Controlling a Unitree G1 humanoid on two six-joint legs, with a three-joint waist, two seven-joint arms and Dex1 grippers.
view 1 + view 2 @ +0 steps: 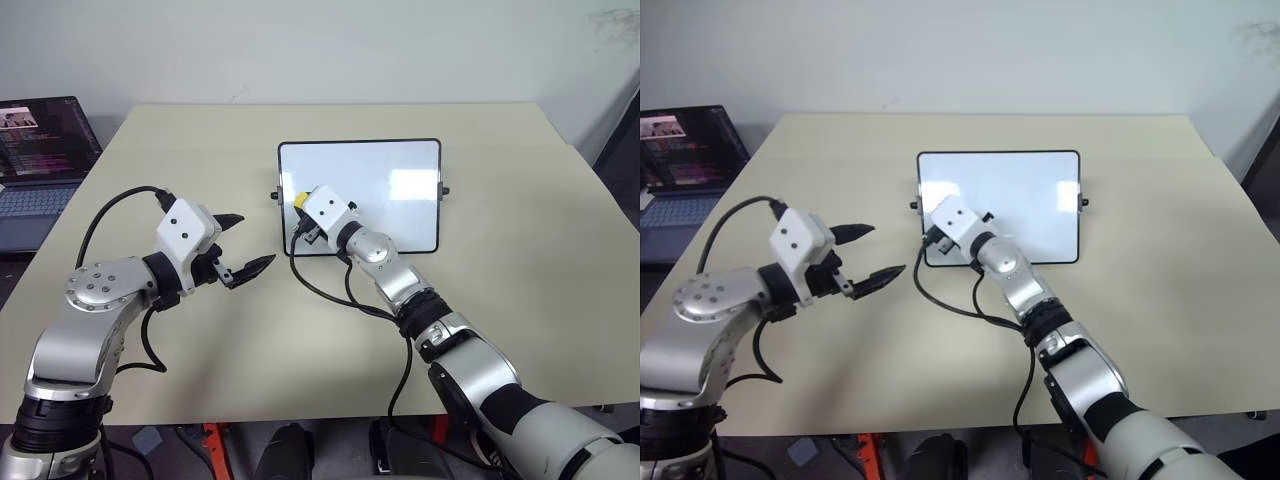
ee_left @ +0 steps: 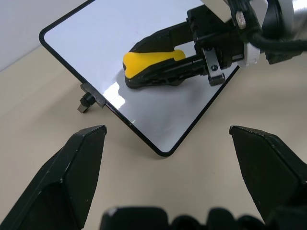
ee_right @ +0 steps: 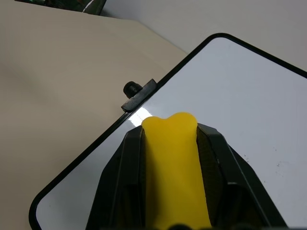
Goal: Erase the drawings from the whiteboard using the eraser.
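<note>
The whiteboard (image 1: 390,180) lies on the tan table, glossy white with a thin black frame. My right gripper (image 1: 300,207) is shut on the yellow eraser (image 1: 299,198) and holds it over the board's left part, near the side knob (image 3: 129,88). The eraser (image 3: 172,163) sits between both black fingers (image 3: 120,177) with its tip sticking out past them. My left gripper (image 1: 254,240) hangs open over the table, left of the board's near left corner, with nothing in it. There are no drawings; the board's bare surface shows only glare.
A laptop (image 1: 40,150) stands open at the table's far left edge. Black cables trail from both wrists over the table (image 1: 520,280).
</note>
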